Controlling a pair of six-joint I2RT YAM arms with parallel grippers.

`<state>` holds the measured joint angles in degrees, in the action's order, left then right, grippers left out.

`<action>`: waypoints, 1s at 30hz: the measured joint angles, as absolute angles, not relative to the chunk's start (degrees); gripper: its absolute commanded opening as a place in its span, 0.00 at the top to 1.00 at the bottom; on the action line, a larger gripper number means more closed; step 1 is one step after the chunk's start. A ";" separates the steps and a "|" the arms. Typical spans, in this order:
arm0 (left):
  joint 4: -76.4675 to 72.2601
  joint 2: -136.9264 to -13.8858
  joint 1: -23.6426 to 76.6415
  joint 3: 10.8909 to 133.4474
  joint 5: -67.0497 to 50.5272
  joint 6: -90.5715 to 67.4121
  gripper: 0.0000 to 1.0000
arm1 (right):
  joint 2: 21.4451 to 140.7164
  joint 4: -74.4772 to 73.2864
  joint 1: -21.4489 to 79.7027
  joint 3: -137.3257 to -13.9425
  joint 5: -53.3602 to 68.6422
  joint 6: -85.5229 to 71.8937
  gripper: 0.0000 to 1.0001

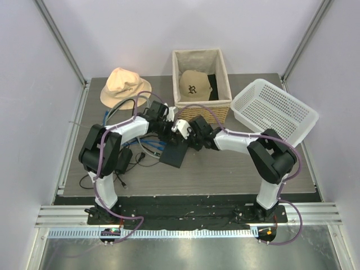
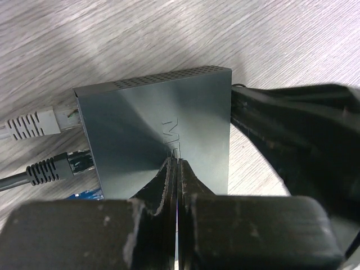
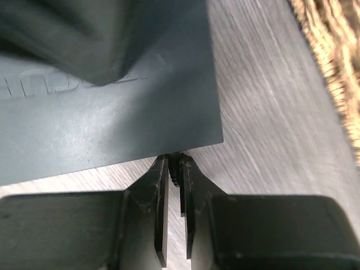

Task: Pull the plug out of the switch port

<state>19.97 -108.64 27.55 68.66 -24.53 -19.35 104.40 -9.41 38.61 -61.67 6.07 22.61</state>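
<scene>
Cables (image 1: pixel 130 159) sprawl over the left side of the table (image 1: pixel 236 169), nearer than a tan hat (image 1: pixel 124 85) at the far-left corner. They run right to the switch (image 2: pixel 152 124), which lies flat near the table's middle between the two arms. Its socket edge faces left. A grey plug (image 2: pixel 35 124) sits in the farther port and a black plug (image 2: pixel 55 167) in the next one nearer. Something blue shows nearer again, mostly hidden.

The left pincer (image 2: pixel 177 167) is closed, fingers pressed together with nothing between them. Its tips are down on the switch's top face, apparently to pin the box so it will not slide when a lead is tugged. The right pincer (image 3: pixel 175 163) is all but closed too, with only a slit between the fingers. Its tips are at the switch's right edge, close to a corner. It grips a thin black plug there.

The right pincer is on the plug to be pulled. Farther right stand a wicker basket (image 1: pixel 178 79) and a white plastic basket (image 1: pixel 281 118).
</scene>
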 measured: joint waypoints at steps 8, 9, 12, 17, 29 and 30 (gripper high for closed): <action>22.04 -111.42 28.18 72.38 -24.67 -19.59 1.00 | 97.23 1.48 39.99 -48.95 -0.12 30.92 0.99; 22.06 -111.48 28.25 72.51 -24.58 -19.57 1.00 | 97.32 -0.99 38.92 -50.26 2.09 30.55 0.99; 22.17 -111.55 28.27 72.84 -24.56 -19.55 1.00 | 98.08 -6.79 35.81 -55.02 7.03 28.25 0.99; 22.09 -110.61 28.21 72.47 -24.73 -19.40 1.00 | 98.41 -10.94 33.67 -57.87 10.00 22.90 0.94; 19.40 -100.09 26.24 61.30 -24.36 -14.70 0.67 | 103.11 -20.56 32.84 -66.54 0.73 12.03 0.32; 20.82 -98.70 25.96 60.60 -23.92 -14.24 0.61 | 102.72 -21.12 32.64 -66.59 1.37 11.75 0.32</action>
